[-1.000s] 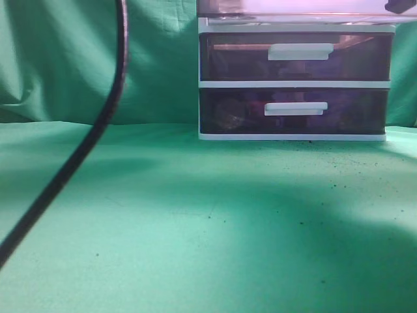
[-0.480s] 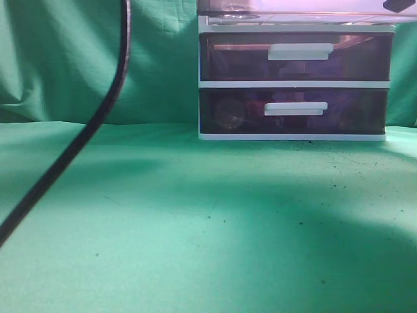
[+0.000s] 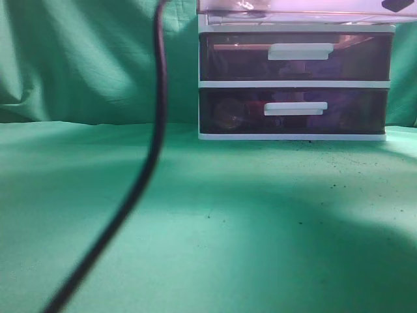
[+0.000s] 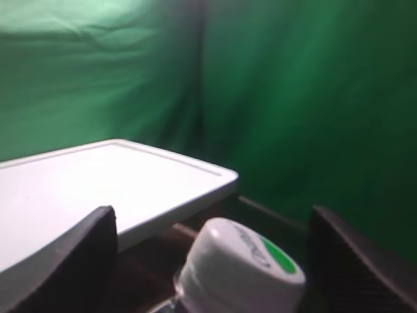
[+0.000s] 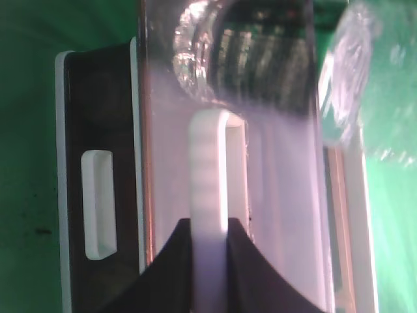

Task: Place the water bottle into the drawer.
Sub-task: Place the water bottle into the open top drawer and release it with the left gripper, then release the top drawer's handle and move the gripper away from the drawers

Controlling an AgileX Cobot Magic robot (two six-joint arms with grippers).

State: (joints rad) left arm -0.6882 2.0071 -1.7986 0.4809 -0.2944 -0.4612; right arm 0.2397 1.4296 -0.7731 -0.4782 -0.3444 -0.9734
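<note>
While the white-framed plastic drawer unit with dark translucent fronts [image 3: 296,85] stands in the same place on the green cloth-covered table [image 3: 260,235], the thick black cable [image 3: 153,150] hanging in front of the exterior camera has swung right: half a second ago it dropped from the top edge left of centre and ran to the lower left, now it descends close beside the unit's left edge and curves to the bottom edge. The two lower drawers remain closed, each with a white bar handle. At the top edge, the clear top drawer [image 3: 296,8] is pulled forward, as before.

From the left wrist, the clear water bottle with a white cap and green dot [image 4: 240,268] sits between the left gripper [image 4: 215,261], whose dark fingers [image 4: 71,257] stand on either side of it, pinching the bottle. It hangs above the dark drawer opening, just beside the unit's white top panel [image 4: 98,189].

The right gripper [image 5: 208,274] is pressed together on the top drawer's white handle [image 5: 208,176], the clear drawer front [image 5: 228,150] drawn out past the frame.
</note>
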